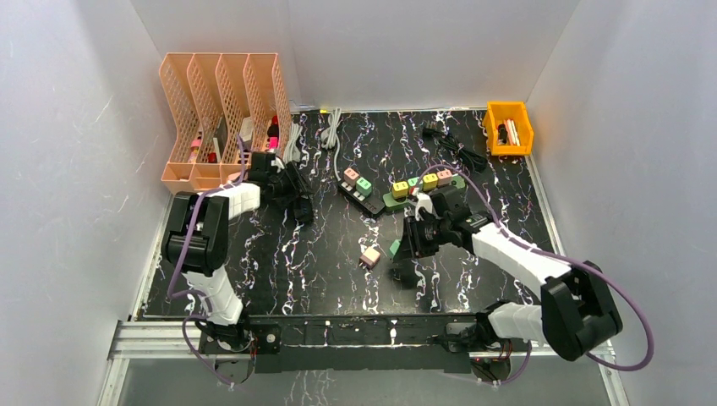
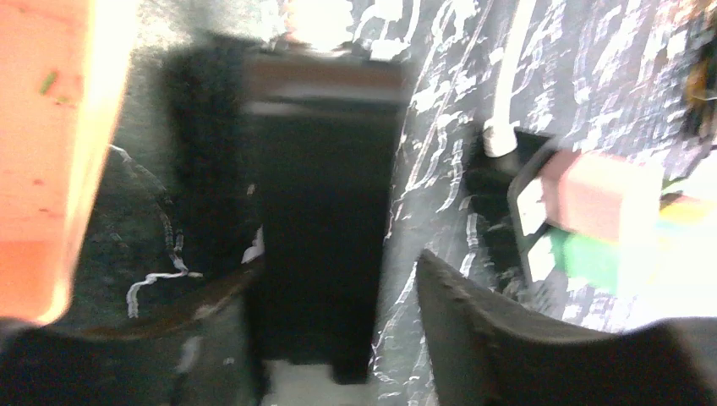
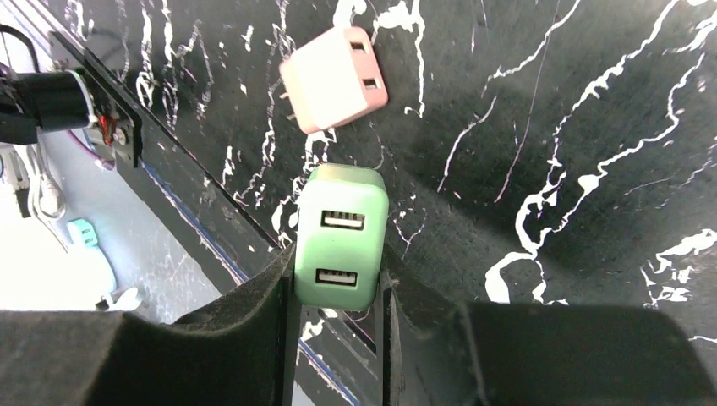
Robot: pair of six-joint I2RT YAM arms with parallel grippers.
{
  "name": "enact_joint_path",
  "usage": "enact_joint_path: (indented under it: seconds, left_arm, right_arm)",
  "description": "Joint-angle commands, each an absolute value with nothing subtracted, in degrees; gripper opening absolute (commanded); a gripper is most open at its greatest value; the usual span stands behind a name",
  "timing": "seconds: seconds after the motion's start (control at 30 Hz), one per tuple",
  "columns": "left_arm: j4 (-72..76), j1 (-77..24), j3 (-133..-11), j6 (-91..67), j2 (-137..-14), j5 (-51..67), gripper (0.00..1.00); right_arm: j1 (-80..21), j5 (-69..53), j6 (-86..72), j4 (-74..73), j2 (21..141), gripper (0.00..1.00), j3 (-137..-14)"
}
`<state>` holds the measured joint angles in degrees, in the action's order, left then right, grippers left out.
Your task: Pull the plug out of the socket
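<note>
My right gripper (image 3: 336,275) is shut on a mint-green plug (image 3: 341,245) with two USB ports, held just above the marble table; in the top view that green plug (image 1: 395,248) sits at the tip of the right gripper (image 1: 407,244). A pink plug (image 3: 334,78) lies loose on the table just beyond it. A black socket strip (image 1: 359,194) and a green socket strip (image 1: 406,196) at centre back carry several coloured plugs. My left gripper (image 1: 296,201) is at the back left. Its view is blurred: the jaws stand apart around a black block (image 2: 321,228), with a gap on the right side.
An orange file organiser (image 1: 220,114) stands at the back left, close to the left gripper. White cables (image 1: 332,131) and a black cable (image 1: 452,144) lie along the back. A yellow bin (image 1: 508,127) sits at the back right. The table's near edge (image 3: 110,127) runs near the right gripper.
</note>
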<state>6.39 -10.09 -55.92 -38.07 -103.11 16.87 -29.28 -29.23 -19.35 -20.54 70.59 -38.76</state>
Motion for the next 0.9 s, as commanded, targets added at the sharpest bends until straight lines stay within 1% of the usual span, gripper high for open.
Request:
enact_joint_path:
  seconds: [0.0,0.03,0.2,0.3,0.5,0.63,0.87]
  left_arm:
    - [0.16,-10.20,-57.43,-38.87,-99.90,19.14,0.94]
    - [-1.15,-10.17,-57.71,-38.32,-99.02,18.94,0.98]
    - [-9.46,-9.13,-60.43,-32.97,-93.96,12.05,0.98]
    - [-11.21,-7.10,-60.50,-30.94,-90.55,9.05,0.98]
    - [-8.97,-2.20,-58.49,-31.75,-86.65,10.42,0.98]
    - [-8.92,-1.54,-58.85,-32.13,-87.76,11.91,0.98]
    - [-8.92,-1.24,-58.39,-32.21,-86.45,12.27,0.98]
  right_arm:
    - [-29.35,-31.77,-16.59,-24.81,74.95,0.00,-42.37]
    - [-29.38,-32.20,-16.24,-25.29,75.63,0.00,-42.63]
    - [-29.40,-32.67,-16.93,-27.89,76.93,0.00,-42.31]
    - [-29.57,-32.82,-17.57,-29.28,79.47,0.00,-42.05]
    - [-32.30,-32.88,-17.28,-28.79,85.89,0.00,-45.00]
    - [-34.05,-33.04,-16.34,-28.05,90.96,0.00,-49.06]
    - [-34.33,-33.46,-15.96,-26.10,96.95,0.00,-54.77]
